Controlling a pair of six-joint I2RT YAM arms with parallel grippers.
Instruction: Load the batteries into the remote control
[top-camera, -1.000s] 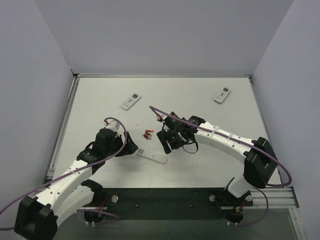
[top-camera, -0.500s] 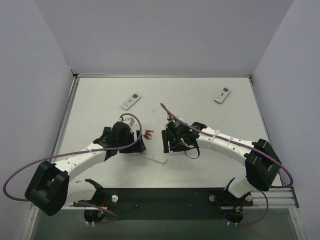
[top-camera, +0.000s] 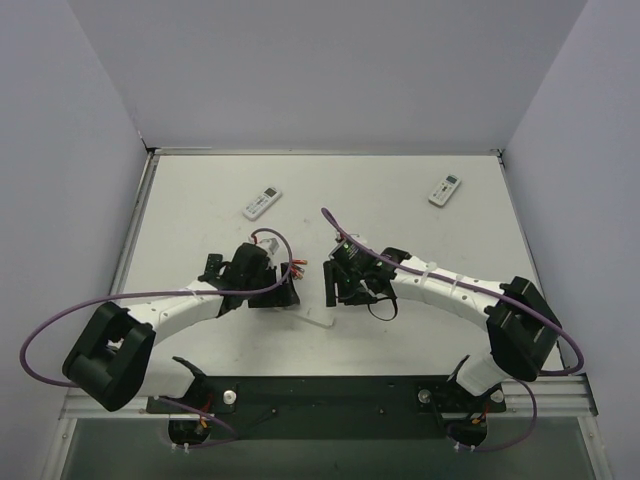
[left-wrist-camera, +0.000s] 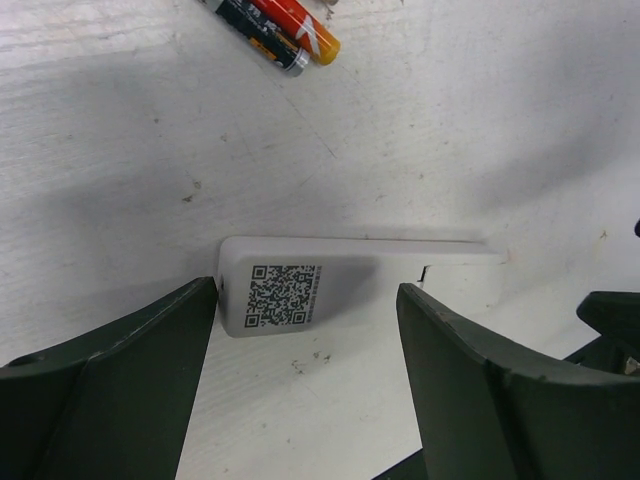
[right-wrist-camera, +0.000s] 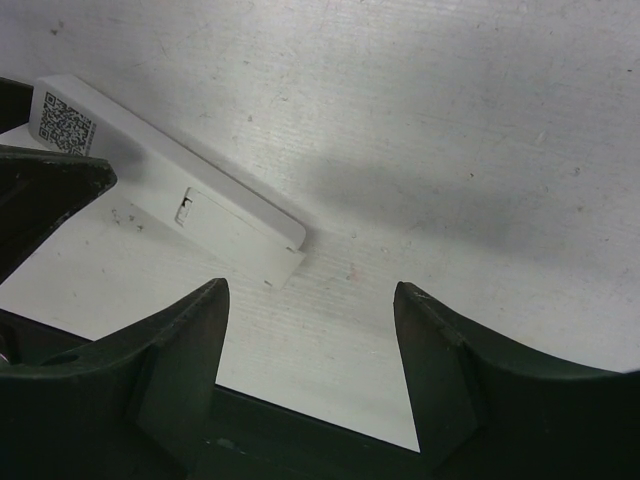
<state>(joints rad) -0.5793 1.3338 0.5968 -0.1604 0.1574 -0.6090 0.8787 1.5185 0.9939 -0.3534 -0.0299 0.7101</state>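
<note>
Several batteries (left-wrist-camera: 272, 27) near remote (left-wrist-camera: 340, 286) (cover (right-wrist-camera: 222, 228) on)

A QR code (left-wrist-camera: 283, 295) marks the remote (left-wrist-camera: 390, 280); no legible text.

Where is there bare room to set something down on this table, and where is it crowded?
Bare: between the left far remote and the right far remote. Crowded: centre, left fingers and right fingers at the face-down remote, batteries beside.

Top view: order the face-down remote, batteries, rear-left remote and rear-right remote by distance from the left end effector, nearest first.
1. Face-down remote, between the left end effector's fingers.
2. Batteries, just beyond it.
3. Rear-left remote, farther back.
4. Rear-right remote, far corner.
</note>
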